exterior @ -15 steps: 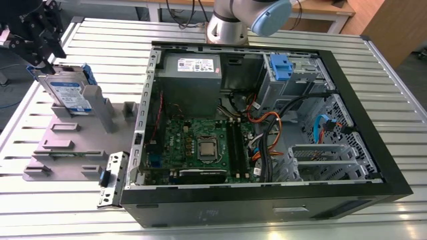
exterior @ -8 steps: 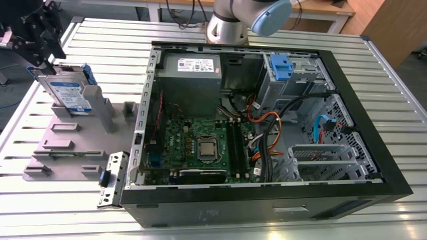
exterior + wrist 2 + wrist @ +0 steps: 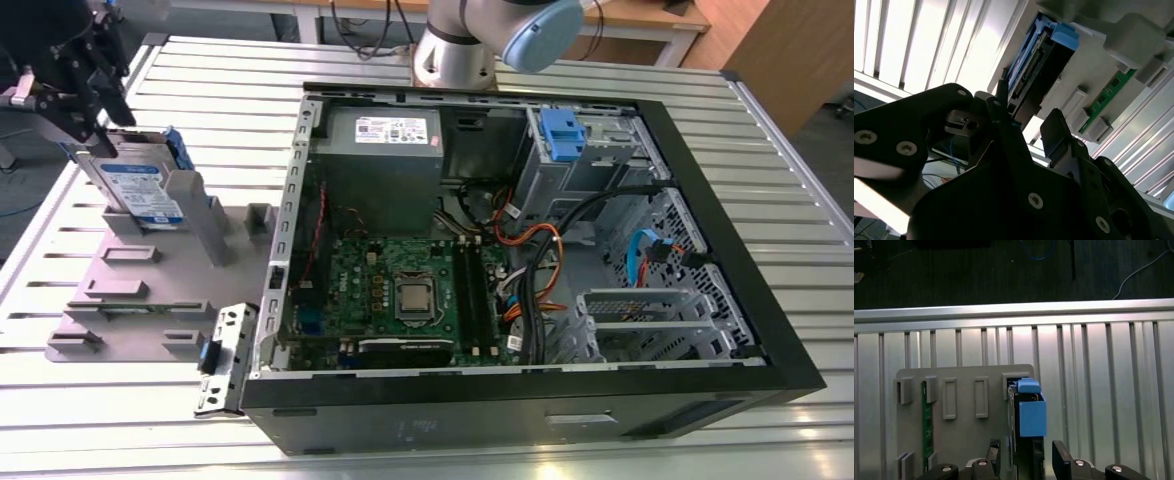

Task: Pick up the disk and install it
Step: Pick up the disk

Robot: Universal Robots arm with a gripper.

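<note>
The disk [image 3: 140, 186] stands upright on its edge in a slot at the far end of a grey holder plate [image 3: 134, 290], at the exterior view's left. It is silver with a blue-and-white label and a blue plastic carrier [image 3: 1031, 415]. My gripper [image 3: 90, 135] hangs over its upper end. In both wrist views the black fingers [image 3: 1061, 456] stand on either side of the disk [image 3: 1029, 65] with a small gap on each side. The gripper [image 3: 1026, 456] is open around it, [image 3: 1026, 125].
An open computer case [image 3: 694, 180] lies on the slatted metal table, beside the holder on the exterior view's right. It holds a grey power-supply box [image 3: 380, 150], a motherboard and a drive bay with another blue carrier [image 3: 561, 135]. A green memory stick [image 3: 927, 420] sits in the holder.
</note>
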